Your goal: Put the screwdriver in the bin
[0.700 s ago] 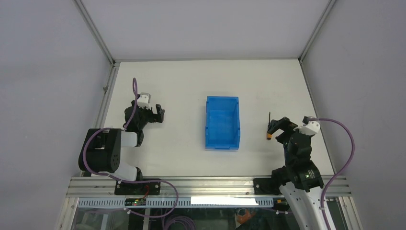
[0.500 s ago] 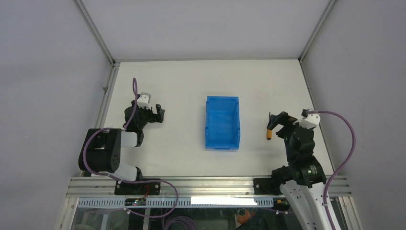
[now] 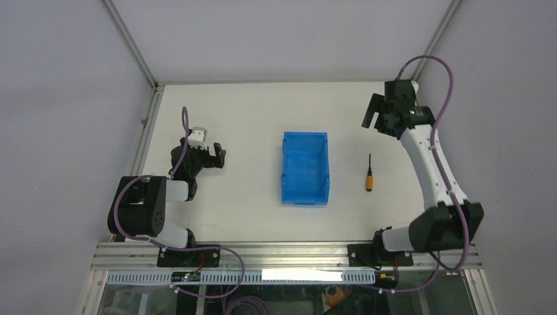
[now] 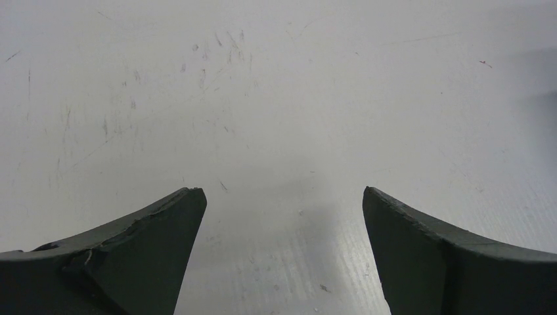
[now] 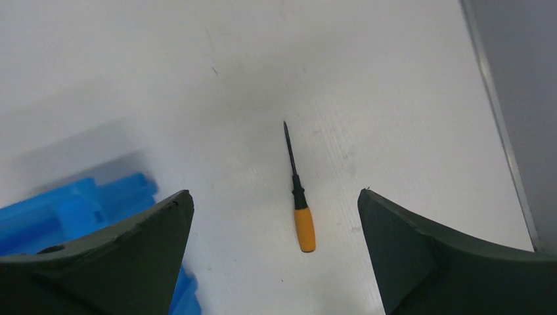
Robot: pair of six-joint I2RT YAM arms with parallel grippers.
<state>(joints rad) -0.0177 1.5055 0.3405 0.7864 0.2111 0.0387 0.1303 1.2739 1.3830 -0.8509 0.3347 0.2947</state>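
Note:
The screwdriver (image 3: 370,177), orange handle and thin black shaft, lies flat on the white table right of the blue bin (image 3: 305,168), handle toward the near edge. My right gripper (image 3: 373,118) is raised high above the table, beyond the screwdriver, open and empty. In the right wrist view the screwdriver (image 5: 299,200) lies far below, between the spread fingers of the right gripper (image 5: 274,192), and a blurred corner of the bin (image 5: 79,210) shows at lower left. My left gripper (image 3: 217,157) rests low at the left, open and empty, over bare table in its wrist view (image 4: 281,190).
The table's right edge rail (image 5: 499,118) runs close to the screwdriver's right. Grey enclosure walls (image 3: 486,79) with metal frame posts stand around the table. The bin looks empty.
My right arm has stretched, already high above the table, toward the back right. The screwdriver stays on the table. The left arm has not moved.

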